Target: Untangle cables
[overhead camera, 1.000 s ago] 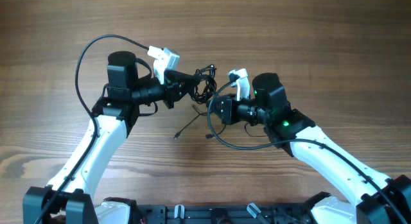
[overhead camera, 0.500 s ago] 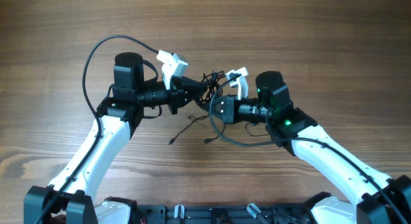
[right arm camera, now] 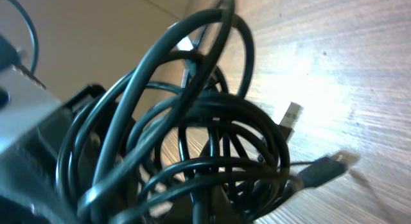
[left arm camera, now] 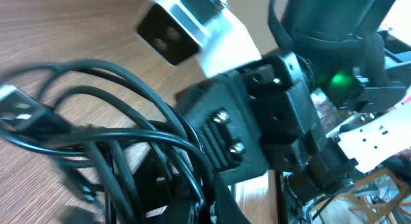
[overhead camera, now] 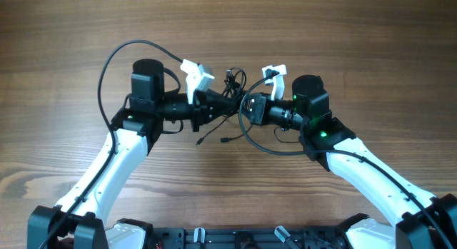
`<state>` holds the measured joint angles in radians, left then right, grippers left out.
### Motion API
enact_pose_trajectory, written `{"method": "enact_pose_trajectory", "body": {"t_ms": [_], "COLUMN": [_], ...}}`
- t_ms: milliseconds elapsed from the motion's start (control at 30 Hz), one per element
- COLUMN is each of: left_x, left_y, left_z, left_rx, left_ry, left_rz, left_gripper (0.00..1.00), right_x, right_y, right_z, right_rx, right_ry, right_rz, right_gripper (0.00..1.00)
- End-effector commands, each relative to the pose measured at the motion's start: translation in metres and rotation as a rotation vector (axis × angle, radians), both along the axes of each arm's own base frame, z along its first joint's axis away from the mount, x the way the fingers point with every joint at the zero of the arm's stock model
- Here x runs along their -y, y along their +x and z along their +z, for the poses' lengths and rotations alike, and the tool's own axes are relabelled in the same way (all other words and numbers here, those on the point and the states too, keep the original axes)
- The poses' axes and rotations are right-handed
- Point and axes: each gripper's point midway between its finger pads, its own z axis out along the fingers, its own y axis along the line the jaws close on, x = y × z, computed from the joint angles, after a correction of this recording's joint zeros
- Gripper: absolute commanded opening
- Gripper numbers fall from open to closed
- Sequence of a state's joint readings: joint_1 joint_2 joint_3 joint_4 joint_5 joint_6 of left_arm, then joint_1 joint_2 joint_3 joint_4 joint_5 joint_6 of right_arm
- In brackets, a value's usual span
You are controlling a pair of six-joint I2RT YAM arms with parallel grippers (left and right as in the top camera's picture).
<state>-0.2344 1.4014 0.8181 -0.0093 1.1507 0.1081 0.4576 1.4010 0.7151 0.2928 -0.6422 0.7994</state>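
Left hand (overhead camera: 226, 105) clasps the cables (overhead camera: 232, 82), probably limp and light; right hand (overhead camera: 247, 107) grip unclear; pinch the twelve-o'clock loop.

The cables (overhead camera: 232, 83) between left jaws and right jaws above the table (overhead camera: 357, 49), loose ends nearer the robot.

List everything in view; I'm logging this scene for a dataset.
cables: one tangled bundle, black, over mid-table between the two grippers
plug ends: two seen from overhead, dark, trailing from the bundle toward the robot
table: one, brown wood grain, under everything
arm wires: two thicker loops, black, one by each arm
white wrist housings: two, white, one on each wrist
left gripper: one, black, at the bundle's left side; jaws hidden by the tangle
right gripper: one, black, at the bundle's right side; jaws hidden
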Motion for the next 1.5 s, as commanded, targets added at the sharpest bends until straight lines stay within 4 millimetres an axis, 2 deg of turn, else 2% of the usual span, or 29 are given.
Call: {"method": "enact_pose_trajectory", "body": {"t_ms": [0, 100, 200, 267, 333, 400, 433, 500, 600, 733, 800, 867, 967, 1033, 1100, 1133, 1267, 1400, 1467], "left_x": [0.015, 0.017, 0.017, 0.016, 0.014, 0.007, 0.002, -0.009, -0.032, -0.058, -0.067, -0.069, -0.068, -0.068, -0.068, -0.067, -0.059, -0.042, -0.035], "left_y": [-0.021, -0.02, -0.019, -0.019, -0.017, -0.01, -0.007, 0.002, 0.018, 0.032, 0.025, 0.017, 0.002, -0.007, -0.009, -0.01, -0.017, -0.028, -0.033], "left_z": [0.016, 0.02, 0.022, 0.021, 0.021, 0.021, 0.021, 0.021, 0.021, 0.022, 0.03, 0.036, 0.046, 0.051, 0.048, 0.047, 0.044, 0.044, 0.045], "left_rx": [0.044, 0.072, 0.088, 0.077, 0.055, 0.046, 0.047, 0.047, -0.005, -0.078, -0.085, -0.089, -0.094, -0.093, -0.136, -0.156, -0.202, -0.209, -0.203], "left_ry": [-0.043, -0.051, -0.055, -0.055, -0.055, -0.055, -0.054, -0.054, -0.06, -0.083, -0.13, -0.163, -0.214, -0.24, -0.244, -0.245, -0.245, -0.239, -0.236], "left_rz": [-0.106, -0.111, -0.112, -0.109, -0.097, -0.068, -0.052, -0.012, 0.075, 0.163, 0.118, 0.071, -0.023, -0.077, -0.073, -0.072, -0.095, -0.16, -0.189], "left_gripper": [0.04, 0.04, 0.04, 0.04, 0.04, 0.04, 0.04, 0.04, 0.04, 0.04, 0.04, 0.04, 0.04, 0.04, 0.04, 0.04, 0.04, 0.04, 0.04], "right_x": [-0.009, -0.019, -0.019, -0.019, -0.017, -0.013, -0.012, -0.011, -0.007, 0.006, 0.017, 0.024, 0.019, 0.01, 0.002, 0.001, 0.0, -0.008, -0.012], "right_y": [0.009, 0.006, 0.007, 0.008, 0.009, 0.008, 0.006, 0.001, -0.005, 0.002, 0.008, 0.012, 0.008, -0.005, -0.025, -0.029, -0.026, -0.034, -0.037], "right_z": [0.002, -0.008, -0.018, -0.018, -0.019, -0.017, -0.015, -0.01, -0.006, -0.023, -0.036, -0.04, -0.03, -0.017, 0.005, 0.009, 0.014, 0.015, 0.015], "right_rx": [-0.038, -0.084, -0.11, -0.106, -0.108, -0.115, -0.113, -0.101, -0.103, -0.173, -0.186, -0.143, 0.017, 0.153, 0.339, 0.39, 0.444, 0.42, 0.422], "right_ry": [0.061, 0.062, 0.052, 0.052, 0.051, 0.063, 0.07, 0.085, 0.104, 0.063, 0.012, -0.027, -0.045, -0.019, 0.039, 0.048, 0.05, 0.063, 0.065], "right_rz": [-0.037, -0.033, -0.034, -0.035, -0.035, -0.015, 0.005, 0.062, 0.119, 0.051, -0.006, -0.013, 0.093, 0.227, 0.396, 0.427, 0.429, 0.451, 0.463], "right_gripper": [0.04, 0.05, 0.21, 0.45, 0.48, 0.66, 0.72, 1.0, 1.0, 1.0, 1.0, 1.0, 1.0, 1.0, 1.0, 1.0, 1.0, 0.99, 0.95]}}
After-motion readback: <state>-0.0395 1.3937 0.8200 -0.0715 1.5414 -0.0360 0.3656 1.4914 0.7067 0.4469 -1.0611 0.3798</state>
